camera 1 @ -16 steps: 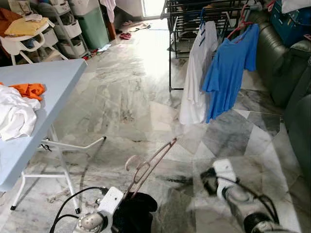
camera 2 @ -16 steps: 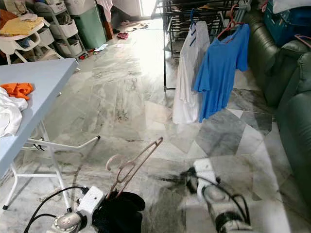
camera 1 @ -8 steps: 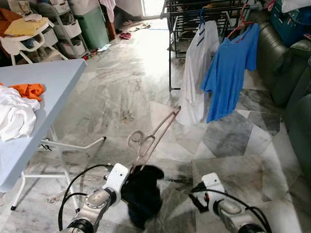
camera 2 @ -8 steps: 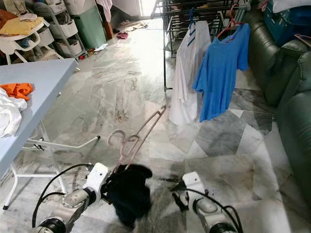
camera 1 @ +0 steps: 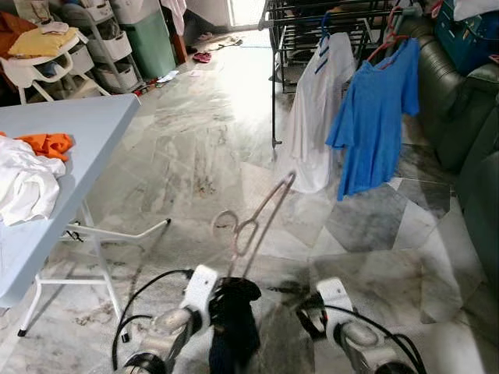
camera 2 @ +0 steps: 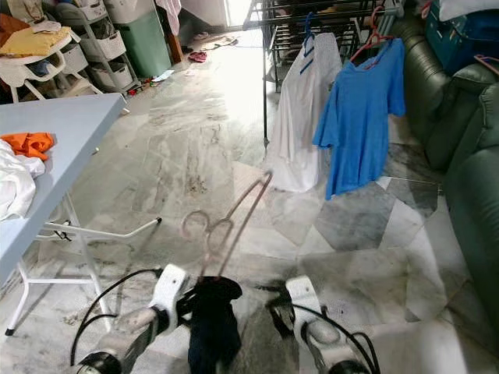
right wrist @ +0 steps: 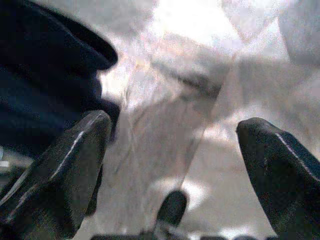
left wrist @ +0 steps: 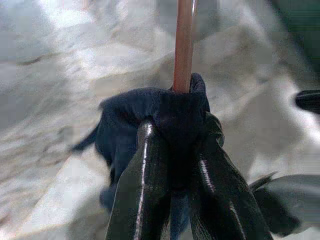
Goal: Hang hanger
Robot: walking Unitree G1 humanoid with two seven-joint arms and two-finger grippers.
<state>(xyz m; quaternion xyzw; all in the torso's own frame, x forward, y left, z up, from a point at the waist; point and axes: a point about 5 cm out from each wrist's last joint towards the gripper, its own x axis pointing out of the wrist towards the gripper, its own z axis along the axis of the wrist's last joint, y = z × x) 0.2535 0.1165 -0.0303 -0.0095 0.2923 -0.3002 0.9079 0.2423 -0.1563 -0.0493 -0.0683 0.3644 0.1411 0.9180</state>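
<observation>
A pink hanger [camera 1: 253, 218] stands tilted up from my left gripper [camera 1: 224, 290], one shoulder end pointing toward the drying rack [camera 1: 312, 23]. A dark navy garment [camera 1: 232, 323] is bunched on its lower end and droops toward the floor. In the left wrist view the black fingers [left wrist: 142, 170] are shut on the navy cloth [left wrist: 150, 110] and the hanger's pink rod [left wrist: 183, 45]. My right gripper [camera 1: 306, 310] hovers low beside the garment, a little to its right. In the right wrist view its fingers [right wrist: 65, 165] stand wide open with only floor between them.
A white shirt [camera 1: 316, 109] and a blue shirt [camera 1: 374, 109] hang on the black rack ahead. A light blue table [camera 1: 86, 132] with white and orange clothes stands at the left, a dark sofa [camera 1: 468, 117] at the right. Marble floor lies between.
My left gripper has swung toward the middle and lifted the hanger more upright, with the navy garment now hanging straight down. The right gripper has drawn in lower and closer to it.
</observation>
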